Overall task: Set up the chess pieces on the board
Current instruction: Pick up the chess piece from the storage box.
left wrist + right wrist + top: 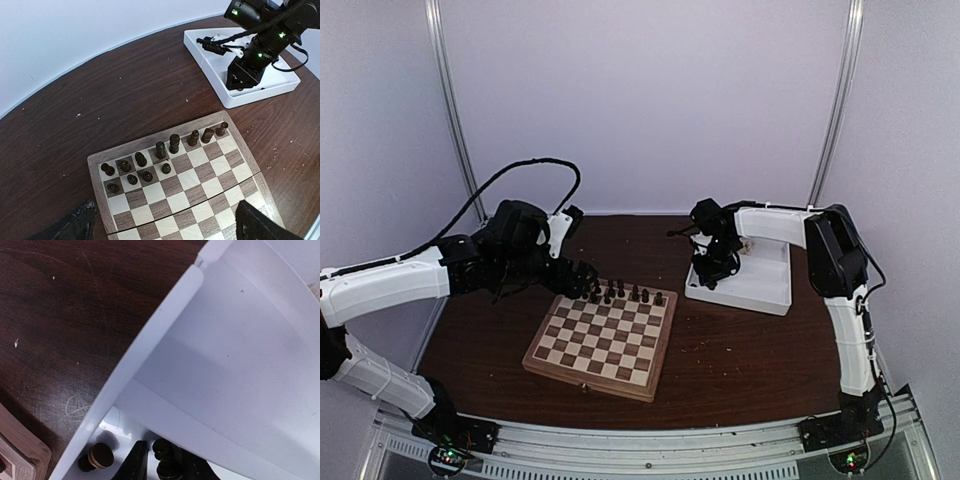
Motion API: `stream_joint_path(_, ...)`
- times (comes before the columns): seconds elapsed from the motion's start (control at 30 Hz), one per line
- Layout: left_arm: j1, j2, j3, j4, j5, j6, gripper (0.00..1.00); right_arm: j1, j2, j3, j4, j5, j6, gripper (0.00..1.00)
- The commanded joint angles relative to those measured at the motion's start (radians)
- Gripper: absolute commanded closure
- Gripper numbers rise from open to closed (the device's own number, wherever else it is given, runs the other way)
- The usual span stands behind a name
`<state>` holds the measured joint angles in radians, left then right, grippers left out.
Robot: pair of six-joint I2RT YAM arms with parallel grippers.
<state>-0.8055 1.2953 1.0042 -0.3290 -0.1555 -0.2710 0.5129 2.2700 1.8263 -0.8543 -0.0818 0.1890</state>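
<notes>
The board [605,345] lies in the middle of the table, with dark chess pieces [620,293] along its far edge. In the left wrist view those pieces [173,143] fill the back row, and a few more stand in the second row at the left. My left gripper [582,278] hovers open over the board's far left corner, nothing between its fingers [75,225]. My right gripper [165,465] is down in the white tray [225,340], its two fingers closing around an upright dark chess piece [169,460]. Another dark piece [97,456] lies beside it.
The white compartment tray [760,285] stands at the back right of the dark wooden table [740,350], just right of the board. A corner of the board [20,450] shows close to the tray. White walls enclose the table.
</notes>
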Motion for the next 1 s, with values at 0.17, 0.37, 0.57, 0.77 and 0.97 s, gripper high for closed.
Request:
stream_joint_path(0.17, 0.006, 0.003, 0.01, 0.041, 0.019, -0.015, 0.03, 0.013, -0.014, -0.001, -0.052, 0.068, -0.04, 0.89)
stream_joint_path(0.37, 0.006, -0.002, 0.005, 0.041, 0.043, -0.037, 0.03, 0.013, -0.165, -0.148, 0.099, 0.11, -0.032, 0.92)
stream_joint_path(0.57, 0.006, -0.017, -0.017, 0.044, 0.082, -0.068, 0.04, 0.013, -0.312, -0.311, 0.251, 0.102, -0.003, 0.91)
stream_joint_path(0.77, 0.006, -0.035, -0.058, 0.079, 0.108, -0.113, 0.04, 0.013, -0.394, -0.429, 0.367, 0.036, 0.015, 0.92)
stream_joint_path(0.97, 0.006, -0.033, -0.049, 0.082, 0.152, -0.123, 0.04, 0.015, -0.484, -0.564, 0.537, -0.034, 0.039, 0.91)
